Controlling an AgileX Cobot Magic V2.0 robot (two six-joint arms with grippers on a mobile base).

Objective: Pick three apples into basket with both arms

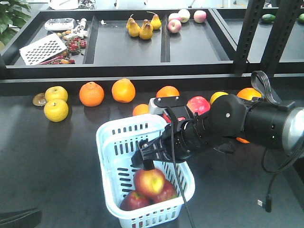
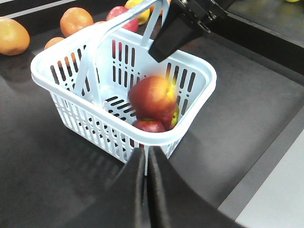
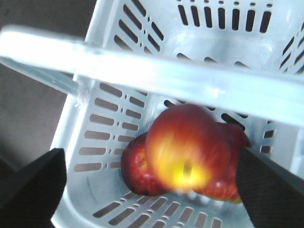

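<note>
Right pincer [image 1: 148,164], fingers spread wide and empty, above a blurred apple [image 1: 149,182] atop two others at the basket's [image 1: 105,142] 5 o'clock end; it may bounce out; left pincer [image 2: 145,156] closed, empty.

top apple [image 3: 190,147] motion-blurred, two apples beneath half hidden, basket [image 3: 109,123] handle out of focus

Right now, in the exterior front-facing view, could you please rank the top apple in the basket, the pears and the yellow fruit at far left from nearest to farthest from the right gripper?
1. Top apple, directly under the right gripper, in the basket.
2. Yellow fruit, on the counter at far left.
3. Pears, in the back tray's middle compartment.
</note>
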